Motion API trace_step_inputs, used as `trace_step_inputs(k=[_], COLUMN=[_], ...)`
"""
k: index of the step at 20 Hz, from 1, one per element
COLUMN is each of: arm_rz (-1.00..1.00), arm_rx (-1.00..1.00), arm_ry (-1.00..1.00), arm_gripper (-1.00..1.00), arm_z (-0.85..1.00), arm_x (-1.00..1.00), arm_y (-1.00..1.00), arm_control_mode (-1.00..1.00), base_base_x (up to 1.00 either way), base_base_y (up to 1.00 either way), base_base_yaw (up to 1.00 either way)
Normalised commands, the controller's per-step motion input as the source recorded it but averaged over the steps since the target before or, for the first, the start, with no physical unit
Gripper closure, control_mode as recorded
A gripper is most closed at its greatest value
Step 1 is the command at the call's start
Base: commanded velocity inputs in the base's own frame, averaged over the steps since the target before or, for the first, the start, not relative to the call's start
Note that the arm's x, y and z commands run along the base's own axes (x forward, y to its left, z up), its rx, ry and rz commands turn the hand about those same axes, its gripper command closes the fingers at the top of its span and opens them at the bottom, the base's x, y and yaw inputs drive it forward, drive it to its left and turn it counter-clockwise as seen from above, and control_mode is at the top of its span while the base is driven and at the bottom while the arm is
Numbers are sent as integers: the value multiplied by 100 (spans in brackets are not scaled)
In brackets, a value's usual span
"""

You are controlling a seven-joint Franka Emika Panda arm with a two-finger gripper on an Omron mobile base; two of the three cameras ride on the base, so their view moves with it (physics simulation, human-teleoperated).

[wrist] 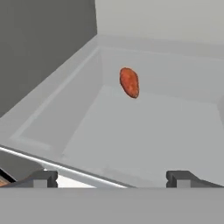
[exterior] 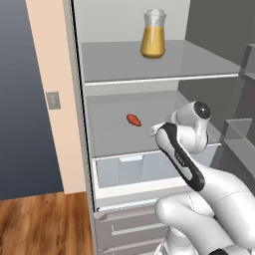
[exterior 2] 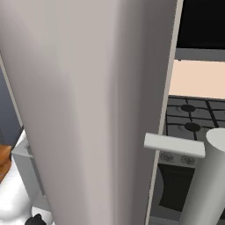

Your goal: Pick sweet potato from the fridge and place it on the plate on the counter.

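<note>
The sweet potato (exterior: 133, 120) (wrist: 129, 82), a small orange-red tuber, lies on the middle shelf of the open fridge (exterior: 149, 134), toward the back left. My gripper (wrist: 112, 178) is open at the shelf's front edge, its two dark fingertips (wrist: 43, 178) spread wide and well short of the sweet potato, with nothing between them. In the left base view the arm's wrist (exterior: 194, 124) reaches into the fridge at that shelf's height, and the fingers are hidden behind it. The plate and the counter are out of view.
A glass jug of orange juice (exterior: 153, 35) stands on the upper shelf. A translucent crisper drawer (exterior: 129, 169) sits below the middle shelf, grey drawers (exterior: 124, 229) under it. The fridge door (exterior 2: 88, 110) blocks most of the right base view; a stove (exterior 2: 193, 123) shows beyond.
</note>
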Motion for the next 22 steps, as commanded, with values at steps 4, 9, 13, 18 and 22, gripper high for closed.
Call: trace_step_inputs(k=[4, 9, 13, 18, 22], arm_rz=[4, 1, 0, 0, 0], arm_rx=[0, 0, 0, 0, 0], arm_ry=[0, 0, 0, 0, 0], arm_gripper=[-100, -100, -100, -100, -100], arm_z=[0, 0, 0, 0, 0], arm_x=[44, 58, 58, 54, 47], arm_y=[2, 2, 0, 1, 4], arm_control_mode=[-100, -100, -100, -100, -100], base_base_x=[0, 0, 0, 0, 0], base_base_y=[0, 0, 0, 0, 0], base_base_yaw=[0, 0, 0, 0, 0])
